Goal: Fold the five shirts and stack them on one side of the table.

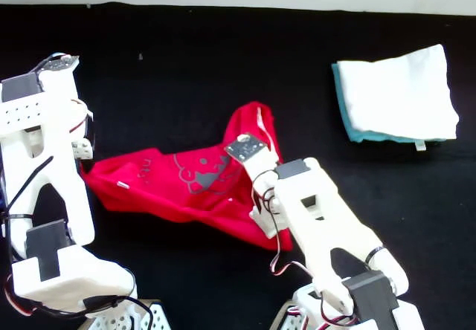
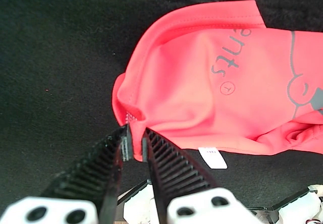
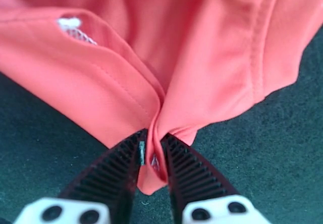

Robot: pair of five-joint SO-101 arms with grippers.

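A red shirt (image 1: pixel 171 185) lies crumpled across the middle of the black table (image 1: pixel 186 55), stretched between the two arms. Its grey cartoon print faces up, and one part is bunched into a raised hump toward the far side. A small white label (image 2: pixel 213 158) hangs off its near edge.

The left gripper (image 2: pixel 135 142) sits at the shirt's left end. Its ribbed black jaws are drawn close together, with the stitched corner of the hem nipped at their very tips. In the high view the left arm (image 1: pixel 52 159) stands upright over that corner, and the cloth runs straight up to it.

The right gripper (image 3: pixel 151 151) is clamped on a fold of the same shirt at its right end. Two layers of red fabric are pinched together between the jaws, and a little tab of cloth pokes out on the near side. A seam with white stitching (image 3: pixel 75 30) shows on the panel just beyond the grip. Seen from above, the right arm (image 1: pixel 320 218) leans in over the shirt's right part, with its wrist board above the red hump.

Toward the far right of the table, well apart from the red shirt, a small stack is started (two pieces, as far as can be told). A folded white shirt (image 1: pixel 398 92) lies on top of a folded teal shirt (image 1: pixel 343 114). The teal one shows along the left and near edges beneath it.
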